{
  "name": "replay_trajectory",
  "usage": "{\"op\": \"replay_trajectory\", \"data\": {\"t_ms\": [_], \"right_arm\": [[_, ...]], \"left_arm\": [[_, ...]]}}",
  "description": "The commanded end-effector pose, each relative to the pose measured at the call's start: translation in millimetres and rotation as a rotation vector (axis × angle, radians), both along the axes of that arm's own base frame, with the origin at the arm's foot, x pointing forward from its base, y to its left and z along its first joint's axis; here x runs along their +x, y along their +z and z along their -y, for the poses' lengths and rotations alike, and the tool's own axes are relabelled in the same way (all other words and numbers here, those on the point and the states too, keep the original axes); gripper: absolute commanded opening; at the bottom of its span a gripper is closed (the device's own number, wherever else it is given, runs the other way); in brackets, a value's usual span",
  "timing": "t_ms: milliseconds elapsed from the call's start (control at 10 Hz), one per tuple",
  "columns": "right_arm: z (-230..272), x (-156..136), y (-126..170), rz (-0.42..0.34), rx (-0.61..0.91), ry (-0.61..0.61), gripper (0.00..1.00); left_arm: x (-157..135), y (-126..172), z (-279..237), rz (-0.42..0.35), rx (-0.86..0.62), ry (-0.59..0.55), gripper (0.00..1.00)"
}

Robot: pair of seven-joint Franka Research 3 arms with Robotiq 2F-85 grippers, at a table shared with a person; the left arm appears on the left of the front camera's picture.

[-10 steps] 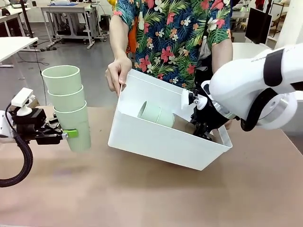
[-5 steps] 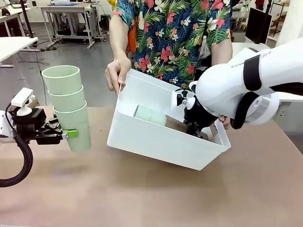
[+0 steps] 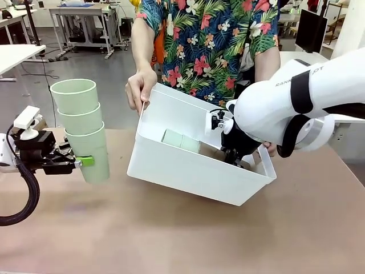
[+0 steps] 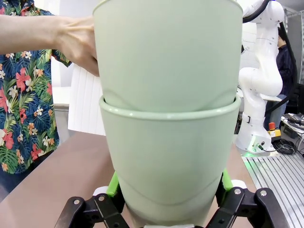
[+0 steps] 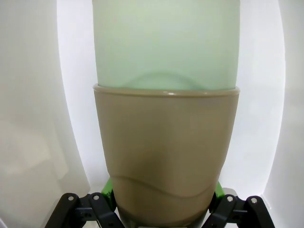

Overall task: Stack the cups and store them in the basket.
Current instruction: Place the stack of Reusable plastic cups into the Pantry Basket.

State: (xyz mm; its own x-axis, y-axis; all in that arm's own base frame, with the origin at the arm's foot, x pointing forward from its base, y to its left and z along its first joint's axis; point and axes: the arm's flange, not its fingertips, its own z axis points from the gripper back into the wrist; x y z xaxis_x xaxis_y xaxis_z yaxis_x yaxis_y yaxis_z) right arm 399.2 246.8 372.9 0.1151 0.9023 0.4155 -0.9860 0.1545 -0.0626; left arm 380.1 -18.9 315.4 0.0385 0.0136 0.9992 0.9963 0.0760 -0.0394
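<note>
Right gripper [image 5: 163,192] pinches the tan cup [image 5: 164,152] at its base, left gripper [image 4: 170,185] the mint stack [image 4: 166,152]: light, stiff, slick-looking.

Only readable bit is partial lettering, looks like "RANK", on the right arm [image 3: 283,83], upper right.

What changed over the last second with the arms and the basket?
The robot's right hand, shut on the tan-and-mint cup stack, pushed it deeper into the tilted basket, toward the robot's left. Nothing was released. The left hand holds its three mint cups as before, and the person's hand keeps the basket tilted.
</note>
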Motion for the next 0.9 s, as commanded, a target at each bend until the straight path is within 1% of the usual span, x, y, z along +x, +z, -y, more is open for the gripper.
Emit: {"op": "replay_trajectory", "data": {"t_ms": [0,100,300,500,600,800], "right_arm": [[-6,0,5,0.018,-0.019,-0.032,0.83],[-6,0,5,0.01,-0.021,-0.035,1.0],[0,-2,12,0.005,-0.018,-0.044,1.0],[12,-5,27,-0.001,0.01,-0.058,1.0],[23,-5,39,-0.003,0.035,-0.071,1.0],[56,-8,74,0.015,0.097,-0.122,1.0]], "left_arm": [[0,6,0,0.005,-0.007,-0.003,0.87],[0,6,0,0.005,-0.007,-0.003,0.87],[0,6,0,0.005,-0.007,-0.003,0.87],[0,6,0,0.005,-0.007,-0.003,0.87],[0,6,0,0.005,-0.007,-0.003,0.87],[0,6,0,0.005,-0.007,-0.003,0.87]]}}
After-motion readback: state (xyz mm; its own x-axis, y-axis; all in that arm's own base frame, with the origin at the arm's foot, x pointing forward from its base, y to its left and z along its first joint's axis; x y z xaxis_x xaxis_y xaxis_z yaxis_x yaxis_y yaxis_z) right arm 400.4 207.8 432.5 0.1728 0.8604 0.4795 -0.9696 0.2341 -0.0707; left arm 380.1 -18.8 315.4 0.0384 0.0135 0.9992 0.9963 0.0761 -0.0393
